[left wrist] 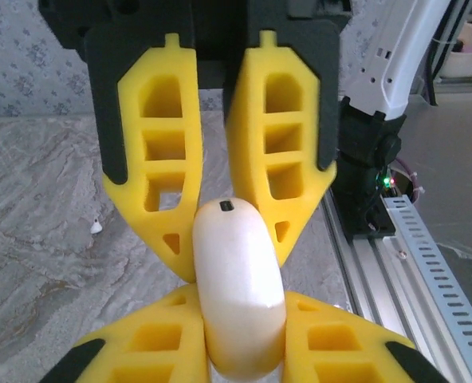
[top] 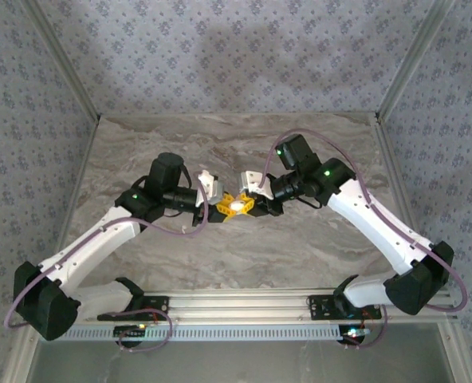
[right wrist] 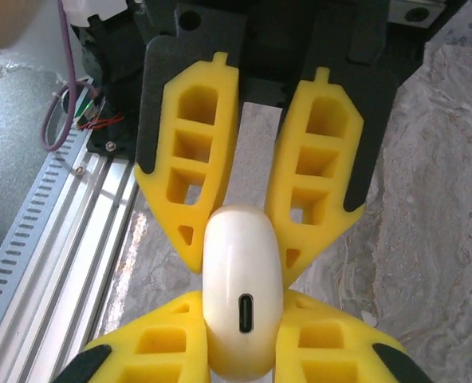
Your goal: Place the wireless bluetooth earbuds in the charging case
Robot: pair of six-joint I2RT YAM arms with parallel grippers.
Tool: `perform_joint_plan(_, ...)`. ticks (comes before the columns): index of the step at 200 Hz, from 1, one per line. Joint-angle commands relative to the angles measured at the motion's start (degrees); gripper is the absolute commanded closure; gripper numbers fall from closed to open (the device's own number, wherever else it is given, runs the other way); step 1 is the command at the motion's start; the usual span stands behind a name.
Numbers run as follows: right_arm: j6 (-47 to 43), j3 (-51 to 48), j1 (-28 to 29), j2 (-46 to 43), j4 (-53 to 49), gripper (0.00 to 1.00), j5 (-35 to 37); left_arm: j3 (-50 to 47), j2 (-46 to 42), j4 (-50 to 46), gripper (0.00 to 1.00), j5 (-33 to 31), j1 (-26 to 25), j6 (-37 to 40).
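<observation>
From above, the two arms meet over the middle of the marble table [top: 220,263], and the white case [top: 236,206] shows there as a bright spot between yellow fingertips; how the fingers sit on it is too small to tell. The wrist cameras show this up close. In the left wrist view the left gripper [left wrist: 234,259] is closed on one rounded end of the case, both yellow fingers pressed against its sides, with a small dark mark [left wrist: 226,207] on the case's top. The other gripper's fingers flank the case from the bottom edge of the picture. This view also catches a tiny whitish speck [left wrist: 96,227] lying on the table off to the left, possibly an earbud. The right wrist view shows the opposite end: the right gripper [right wrist: 242,263] is clamped on the case, whose dark charging slot [right wrist: 245,313] faces the camera, and a metal rail [right wrist: 60,223] runs along the left.
</observation>
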Motion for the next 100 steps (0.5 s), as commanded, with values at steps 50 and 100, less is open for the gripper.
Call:
perform_joint_plan(50, 20.2, -20.7, -8.6, -11.1, 36.3, 0.91, -19.1, -4.5, 0.8, 22.0, 0.50, 2.5, 1.5, -12.6)
perform_joint_plan(100, 23.9, -23.6, -11.1, -11.8, 40.8, 0.90, -23.2, -5.8, 1.8, 27.9, 0.49, 5.0, 1.5, -17.4)
